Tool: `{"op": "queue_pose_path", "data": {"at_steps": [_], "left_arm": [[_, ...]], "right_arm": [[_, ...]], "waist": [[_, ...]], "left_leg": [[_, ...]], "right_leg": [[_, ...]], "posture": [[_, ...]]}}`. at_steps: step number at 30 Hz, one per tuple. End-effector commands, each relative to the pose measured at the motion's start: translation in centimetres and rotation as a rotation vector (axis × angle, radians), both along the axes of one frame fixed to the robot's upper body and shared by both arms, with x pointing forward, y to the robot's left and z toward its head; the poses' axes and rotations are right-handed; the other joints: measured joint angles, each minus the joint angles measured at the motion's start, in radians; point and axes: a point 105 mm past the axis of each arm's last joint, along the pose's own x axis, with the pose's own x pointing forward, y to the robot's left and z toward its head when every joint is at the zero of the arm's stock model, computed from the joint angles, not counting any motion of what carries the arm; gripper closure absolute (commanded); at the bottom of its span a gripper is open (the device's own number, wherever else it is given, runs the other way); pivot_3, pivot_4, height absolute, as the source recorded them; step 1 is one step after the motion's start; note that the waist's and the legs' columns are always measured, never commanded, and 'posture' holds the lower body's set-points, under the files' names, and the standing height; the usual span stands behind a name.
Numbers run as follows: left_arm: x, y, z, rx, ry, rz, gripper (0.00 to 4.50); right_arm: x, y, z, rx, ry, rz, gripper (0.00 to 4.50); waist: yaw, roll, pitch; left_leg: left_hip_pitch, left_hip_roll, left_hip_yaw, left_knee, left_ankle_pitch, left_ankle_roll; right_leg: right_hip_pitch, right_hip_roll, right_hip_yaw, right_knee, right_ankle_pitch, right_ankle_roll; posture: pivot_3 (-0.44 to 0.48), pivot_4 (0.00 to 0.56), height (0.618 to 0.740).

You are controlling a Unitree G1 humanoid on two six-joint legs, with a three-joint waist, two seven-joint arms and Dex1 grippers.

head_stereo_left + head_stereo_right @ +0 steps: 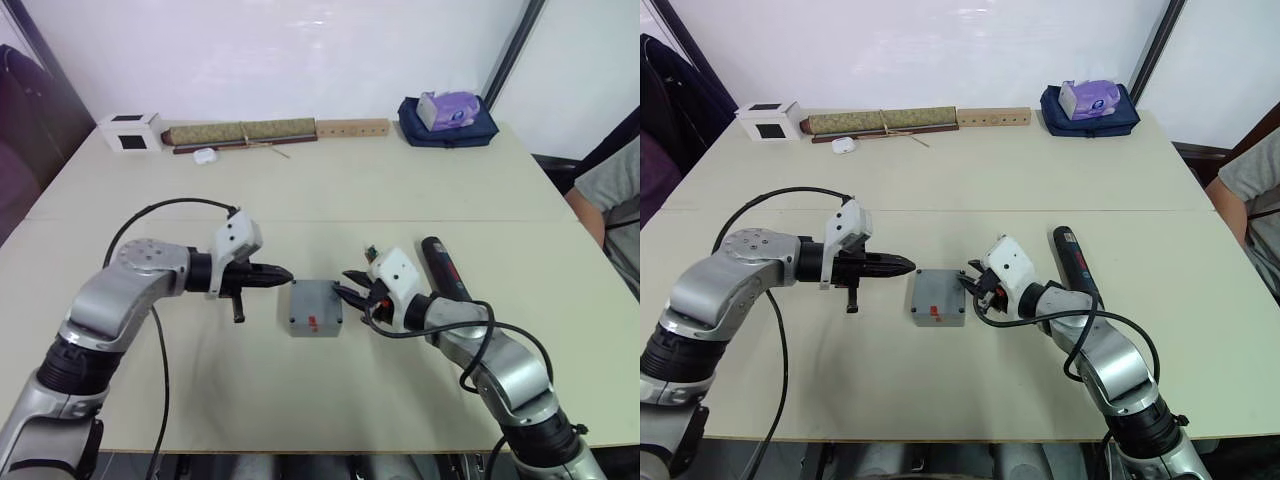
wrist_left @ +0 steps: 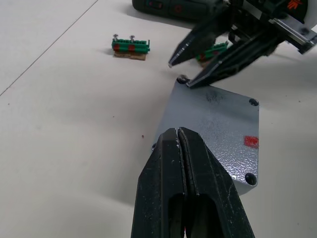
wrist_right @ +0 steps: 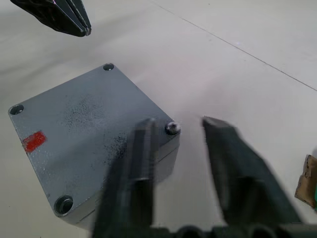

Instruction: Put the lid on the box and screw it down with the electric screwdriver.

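The box sits near the middle of the pale table with the lid already on top of it, flat and square with its edges lined up. The left gripper hangs at about ten o'clock from the box, just beside its corner, with its two black fingers pressed together and nothing between them. The right gripper stands at about three o'clock from the box, its fingers spread apart; in the right wrist view one fingertip lies over the lid's edge, next to a small silvery screw seated in the near corner hole. The other three corner holes look dark and recessed.

The lid is matte grey with a mottled, speckled finish, rounded corners and a small red rectangular mark on top. The electric screwdriver lies on the table at about two o'clock from the box, beyond the right gripper, a black stick-shaped cylinder with a red label. A small green block with red parts, holding upright screws, rests on the tabletop near it.
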Motion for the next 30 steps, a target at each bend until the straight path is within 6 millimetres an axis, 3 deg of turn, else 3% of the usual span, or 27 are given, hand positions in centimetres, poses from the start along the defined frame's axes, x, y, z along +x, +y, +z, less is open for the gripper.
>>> {"op": "queue_pose_path", "data": {"at_steps": [1,5,11,16,18,21,23,30], "left_arm": [[0.1,-0.4,1.0,-0.009,-0.049,-0.014,4.5],[0.1,-0.7,1.1,-0.021,-0.049,-0.021,4.5],[-0.3,-1.9,3.1,-0.106,-0.044,-0.084,4.5],[-1.3,-2.4,4.7,-0.068,-0.1,-0.188,4.5],[-1.9,-2.8,4.8,-0.046,-0.11,-0.238,4.5],[-2.9,-3.3,4.6,-0.012,-0.12,-0.31,4.5],[-3.3,-3.6,4.3,0.007,-0.13,-0.338,4.5],[-3.8,-4.0,2.9,0.079,-0.16,-0.378,4.5]], "right_arm": [[0.0,-0.5,0.6,-0.004,-0.016,0.002,1.44],[0.1,-1.0,1.3,0.026,-0.015,-0.011,1.44],[0.8,-4.9,5.9,0.188,0.017,-0.106,1.44],[1.3,-10.6,8.4,0.087,0.19,-0.202,0.08],[1.7,-12.4,8.9,0.069,0.276,-0.274,0.03],[1.0,-15.4,7.2,-0.045,0.543,-0.378,0.03],[0.6,-16.7,6.6,-0.098,0.624,-0.435,0.03],[0.6,-18.0,4.4,-0.142,0.776,-0.483,0.03]], "waist": [[0.0,0.0,0.0],[0.0,0.0,0.0],[0.004,0.0,0.0],[0.003,0.001,0.0],[-0.002,0.001,0.0],[-0.001,0.003,0.001],[0.002,0.003,0.001],[-0.002,0.003,0.001]], "left_leg": [[0.0,0.0,0.0,0.0,0.0,0.0],[0.0,0.0,0.0,0.0,0.0,0.0],[-0.001,0.0,-0.001,0.001,0.0,0.0],[-0.001,-0.001,-0.001,0.002,0.0,0.0],[-0.001,0.0,0.0,0.001,0.0,0.0],[-0.001,0.0,0.0,0.001,0.0,0.0],[-0.002,0.0,0.001,0.0,0.0,0.0],[-0.003,-0.001,0.002,0.001,0.0,0.0]], "right_leg": [[0.0,0.0,0.0,0.0,0.0,0.0],[0.0,0.0,0.0,0.0,0.0,0.0],[0.0,-0.001,0.0,0.0,0.0,0.001],[0.0,-0.001,0.0,0.0,0.001,0.001],[0.0,-0.001,0.0,0.0,0.001,0.001],[0.0,0.0,0.0,0.0,0.001,0.001],[-0.001,-0.001,0.0,-0.001,0.001,0.001],[-0.003,-0.001,0.001,-0.001,0.001,0.001]], "posture": [[0.0,0.15,0.74],[0.0,0.15,0.74],[0.0,0.15,0.74],[0.0,0.15,0.74],[0.0,0.15,0.74],[0.0,0.15,0.74],[0.0,0.15,0.74],[0.0,0.15,0.74]]}}
